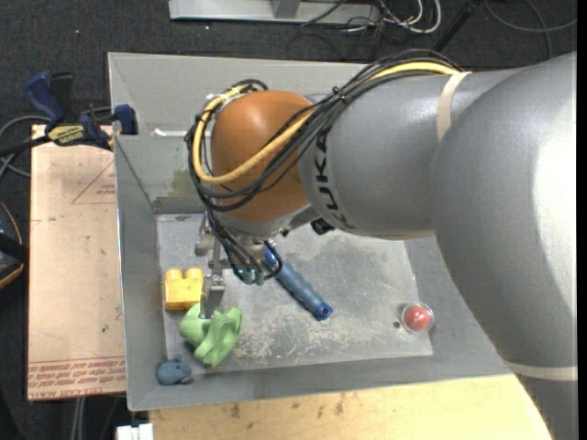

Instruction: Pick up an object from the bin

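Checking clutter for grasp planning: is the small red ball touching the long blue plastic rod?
Apart. The camera view shows a plain stretch of bare grey metal bin floor between the small red ball and the long blue plastic rod.

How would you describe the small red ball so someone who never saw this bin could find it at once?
Look in the grey metal bin, on the right side of its floor. The small red ball lies there alone, right of the blue stick; it is the only round, red thing.
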{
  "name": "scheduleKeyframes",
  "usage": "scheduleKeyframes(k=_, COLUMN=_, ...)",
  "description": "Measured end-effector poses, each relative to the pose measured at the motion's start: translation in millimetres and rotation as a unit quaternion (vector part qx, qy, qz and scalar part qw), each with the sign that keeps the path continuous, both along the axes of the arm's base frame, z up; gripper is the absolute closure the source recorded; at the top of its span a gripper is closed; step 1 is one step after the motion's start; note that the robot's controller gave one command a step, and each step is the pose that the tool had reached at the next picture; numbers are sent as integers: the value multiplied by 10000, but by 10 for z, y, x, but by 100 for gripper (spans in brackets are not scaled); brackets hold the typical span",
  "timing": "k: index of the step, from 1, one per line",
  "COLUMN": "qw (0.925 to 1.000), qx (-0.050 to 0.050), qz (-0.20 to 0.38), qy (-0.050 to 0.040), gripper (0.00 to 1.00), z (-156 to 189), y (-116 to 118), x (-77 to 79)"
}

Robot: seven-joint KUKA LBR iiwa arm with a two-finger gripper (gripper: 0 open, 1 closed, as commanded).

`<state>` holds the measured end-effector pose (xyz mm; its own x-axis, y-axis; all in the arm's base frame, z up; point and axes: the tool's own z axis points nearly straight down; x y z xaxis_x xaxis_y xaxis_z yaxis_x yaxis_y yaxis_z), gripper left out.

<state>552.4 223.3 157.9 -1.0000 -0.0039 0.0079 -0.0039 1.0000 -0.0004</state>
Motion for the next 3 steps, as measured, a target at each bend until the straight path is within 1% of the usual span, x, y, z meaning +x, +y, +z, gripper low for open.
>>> scheduleKeyframes(k=1, qw=9937, qx=13, qz=1119, qy=-31, gripper=0, z=-777, y=214, x=-20)
scheduleKeyframes(k=2, qw=9938, qx=14, qz=1109, qy=-37, gripper=100, z=-767, y=208, x=-12)
scheduleKeyframes(k=3, qw=9948, qx=23, qz=1011, qy=-99, gripper=100, z=797, y=102, x=227)
